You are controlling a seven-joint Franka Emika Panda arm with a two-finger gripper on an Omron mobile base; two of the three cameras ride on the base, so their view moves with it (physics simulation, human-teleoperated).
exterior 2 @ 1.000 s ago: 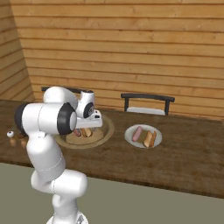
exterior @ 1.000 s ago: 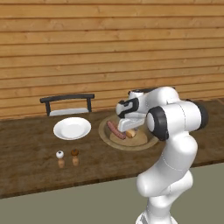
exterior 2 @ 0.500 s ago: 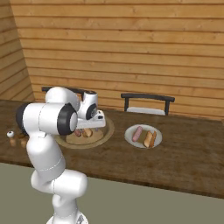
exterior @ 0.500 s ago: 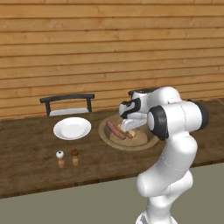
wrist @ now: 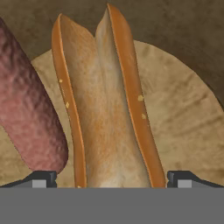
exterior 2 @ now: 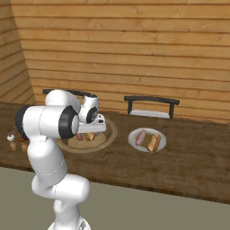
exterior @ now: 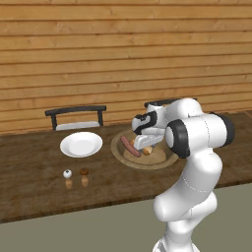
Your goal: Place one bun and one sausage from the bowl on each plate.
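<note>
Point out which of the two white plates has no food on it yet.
The round white plate beside the two small shakers, seen in the left base view, is bare. The other white plate, right of the wooden bowl, already carries food.

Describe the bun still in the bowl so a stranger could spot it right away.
Find the wooden bowl on the dark table. Inside, the bun lies under the robot's hand, beside a sausage. It is tan, split lengthwise, with orange crust; the sausage is reddish-pink.
</note>
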